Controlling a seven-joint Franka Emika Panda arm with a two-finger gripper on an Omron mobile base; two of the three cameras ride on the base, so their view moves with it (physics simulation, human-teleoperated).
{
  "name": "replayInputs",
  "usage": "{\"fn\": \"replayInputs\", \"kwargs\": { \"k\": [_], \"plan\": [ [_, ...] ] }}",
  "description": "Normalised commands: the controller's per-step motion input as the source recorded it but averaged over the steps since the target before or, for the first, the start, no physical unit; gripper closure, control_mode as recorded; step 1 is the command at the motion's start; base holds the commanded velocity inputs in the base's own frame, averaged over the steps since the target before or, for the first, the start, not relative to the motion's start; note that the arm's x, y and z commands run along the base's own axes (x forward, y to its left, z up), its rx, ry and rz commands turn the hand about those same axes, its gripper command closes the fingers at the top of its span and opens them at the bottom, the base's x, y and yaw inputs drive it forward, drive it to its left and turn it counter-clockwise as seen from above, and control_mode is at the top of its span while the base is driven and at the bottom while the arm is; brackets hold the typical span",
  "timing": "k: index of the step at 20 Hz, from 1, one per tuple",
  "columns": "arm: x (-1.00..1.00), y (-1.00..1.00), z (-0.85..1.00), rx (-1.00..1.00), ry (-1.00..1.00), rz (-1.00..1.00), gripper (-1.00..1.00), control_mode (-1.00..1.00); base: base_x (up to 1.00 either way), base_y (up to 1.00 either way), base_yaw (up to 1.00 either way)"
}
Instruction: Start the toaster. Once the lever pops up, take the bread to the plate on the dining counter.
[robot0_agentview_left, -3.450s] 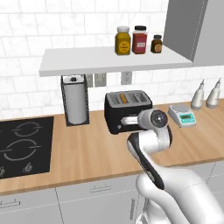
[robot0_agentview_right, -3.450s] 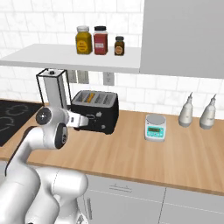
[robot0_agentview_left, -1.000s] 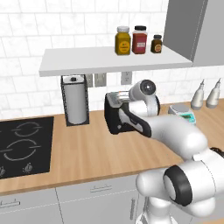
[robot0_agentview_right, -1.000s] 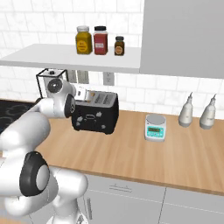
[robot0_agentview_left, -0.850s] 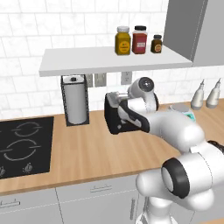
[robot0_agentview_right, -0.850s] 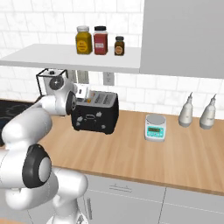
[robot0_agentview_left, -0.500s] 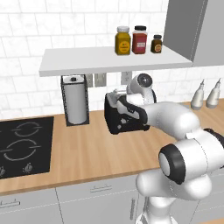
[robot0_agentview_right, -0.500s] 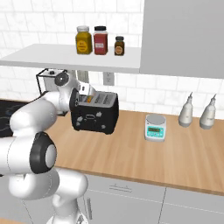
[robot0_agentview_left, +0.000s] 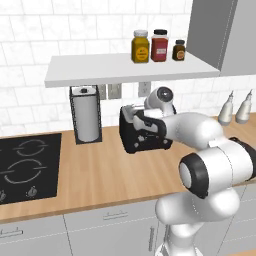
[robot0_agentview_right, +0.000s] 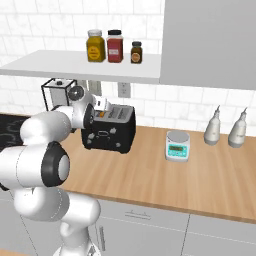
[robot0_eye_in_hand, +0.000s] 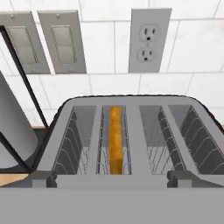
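Observation:
The black toaster (robot0_agentview_left: 145, 141) (robot0_agentview_right: 109, 133) stands on the wood counter against the tiled wall. From above, its lighter top (robot0_eye_in_hand: 131, 131) shows four slots. The bread (robot0_eye_in_hand: 115, 140) stands edge-on down in the second slot from the left, golden crust up. My gripper (robot0_agentview_left: 136, 116) (robot0_agentview_right: 110, 110) hovers just over the toaster's front edge, pointing down at the slots. It is open, with its dark fingertips (robot0_eye_in_hand: 42, 178) set wide apart and nothing between them. The plate and the dining counter are out of view.
A black-framed paper-towel holder (robot0_agentview_left: 86, 114) (robot0_eye_in_hand: 11, 131) stands just left of the toaster. Further left lies the black cooktop (robot0_agentview_left: 25, 165). A small scale (robot0_agentview_right: 177, 146) and two bottles (robot0_agentview_right: 215, 131) sit to the right. A shelf with jars (robot0_agentview_left: 150, 46) hangs overhead.
The arm has swung from in front of the toaster up and over it. The hand has crept closer to the toaster's top. The toaster and bread stay where they were.

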Motion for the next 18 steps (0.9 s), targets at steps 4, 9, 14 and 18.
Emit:
{"fn": "replayInputs", "kwargs": {
  "k": [4,9,14,18],
  "plan": [
    [0.11,-0.02,-0.16,0.00,0.00,0.00,-1.00,-1.00,0.00,0.00,0.00],
    [0.07,-0.05,-0.13,0.00,0.00,0.00,-1.00,-1.00,0.00,0.00,0.00],
    [0.10,-0.08,-0.05,0.00,0.00,0.00,-1.00,-1.00,0.00,0.00,0.00],
    [0.16,0.00,-0.05,0.00,0.00,0.00,-1.00,-1.00,0.00,0.00,0.00]
  ]
}}
